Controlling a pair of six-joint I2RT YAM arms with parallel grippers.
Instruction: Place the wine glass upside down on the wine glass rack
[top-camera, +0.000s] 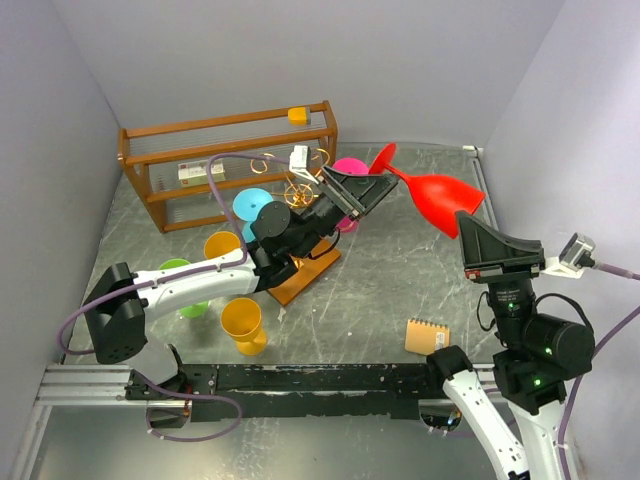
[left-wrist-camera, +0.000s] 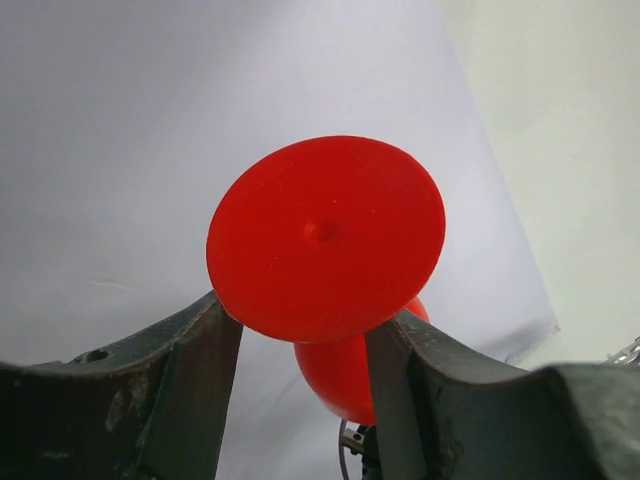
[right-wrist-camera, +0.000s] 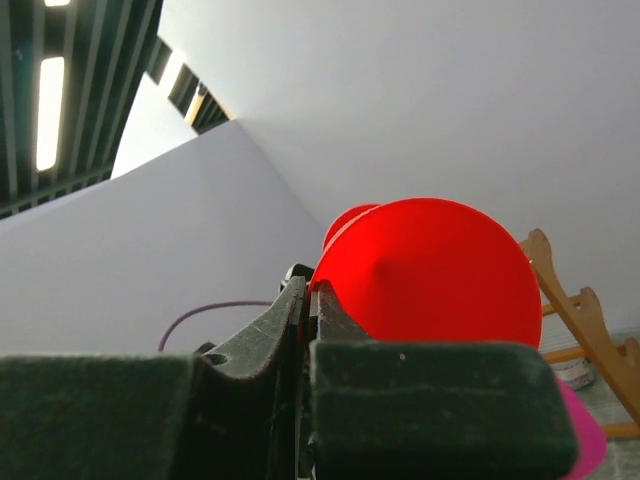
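The red wine glass (top-camera: 440, 202) hangs in mid-air on its side above the table's right half, foot to the left, bowl to the right. My right gripper (top-camera: 468, 228) is shut on the bowl's rim; the right wrist view shows the red bowl (right-wrist-camera: 430, 275) at the closed fingertips (right-wrist-camera: 312, 290). My left gripper (top-camera: 376, 185) is at the foot, jaws open, and the foot disc (left-wrist-camera: 325, 235) sits across its fingertips (left-wrist-camera: 222, 320). The gold wire rack (top-camera: 300, 188) on its orange-brown base (top-camera: 308, 274) stands left of the glass, partly hidden by my left arm.
A brown slatted shelf (top-camera: 230, 160) stands at the back left. Blue (top-camera: 250, 205), pink (top-camera: 350, 165), orange (top-camera: 222, 245), yellow (top-camera: 243, 325) and green (top-camera: 178, 268) glasses surround the rack. A small notebook (top-camera: 427, 336) lies near my right arm's base.
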